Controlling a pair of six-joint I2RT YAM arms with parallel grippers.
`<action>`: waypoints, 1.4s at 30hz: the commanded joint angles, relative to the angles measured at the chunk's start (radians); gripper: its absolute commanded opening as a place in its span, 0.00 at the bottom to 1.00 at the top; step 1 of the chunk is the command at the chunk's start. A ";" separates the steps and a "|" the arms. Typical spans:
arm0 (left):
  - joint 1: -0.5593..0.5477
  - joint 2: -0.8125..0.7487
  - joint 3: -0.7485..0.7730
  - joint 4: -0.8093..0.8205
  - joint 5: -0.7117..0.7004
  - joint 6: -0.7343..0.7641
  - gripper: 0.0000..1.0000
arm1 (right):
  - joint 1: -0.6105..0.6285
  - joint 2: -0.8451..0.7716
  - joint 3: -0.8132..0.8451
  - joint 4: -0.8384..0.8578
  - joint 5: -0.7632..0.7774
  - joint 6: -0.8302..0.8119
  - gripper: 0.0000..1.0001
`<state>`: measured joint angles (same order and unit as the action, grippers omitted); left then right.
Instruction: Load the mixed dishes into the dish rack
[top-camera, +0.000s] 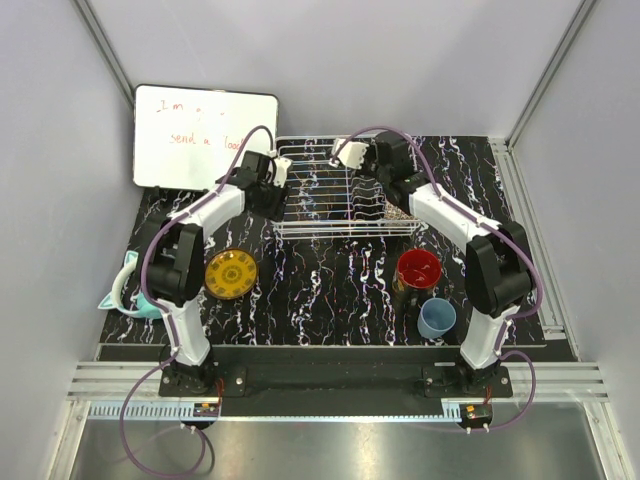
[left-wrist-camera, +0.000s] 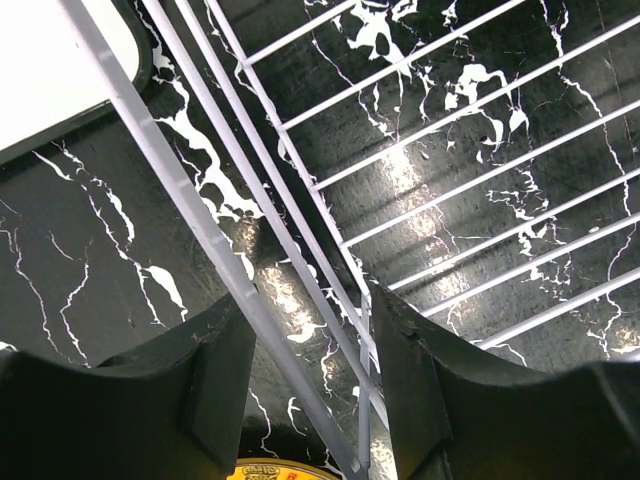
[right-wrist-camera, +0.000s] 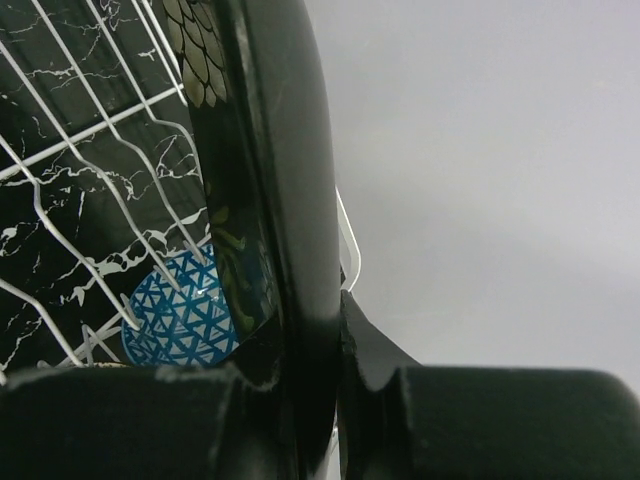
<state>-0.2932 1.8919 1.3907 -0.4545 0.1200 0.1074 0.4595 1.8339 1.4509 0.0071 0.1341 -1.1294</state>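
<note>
Item: dark rectangular floral plate (right-wrist-camera: 265, 190), held on edge, pinched between the fingers of the right gripper (right-wrist-camera: 300, 385); its long axis runs straight out from the fingertips, over the dish rack (top-camera: 335, 195). Rack prongs lie just to the gripper's left, with the blue patterned bowl (right-wrist-camera: 180, 315) beyond them. Left gripper (left-wrist-camera: 310, 390): jaws set narrowly either side of the rack's left rim wire, contact unclear. The right arm is judged nearer to slotting.

Dish rack (top-camera: 345, 190) at back, round plate (top-camera: 231, 273) front-left, mug (top-camera: 417, 271) front-right, cup (top-camera: 437, 317) nearest.
</note>
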 joint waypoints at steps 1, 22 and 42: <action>0.005 -0.051 -0.033 0.013 -0.010 0.041 0.53 | -0.001 -0.064 0.054 0.205 -0.040 0.011 0.00; 0.003 -0.076 -0.076 0.008 0.036 0.156 0.44 | 0.008 0.039 0.204 0.308 -0.041 -0.294 0.00; -0.009 -0.111 -0.096 -0.003 0.056 0.186 0.44 | -0.033 0.014 0.036 0.280 -0.045 -0.216 0.00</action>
<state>-0.2935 1.8263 1.3083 -0.4263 0.1364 0.2295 0.4320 1.9034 1.4849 0.1074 0.0685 -1.3548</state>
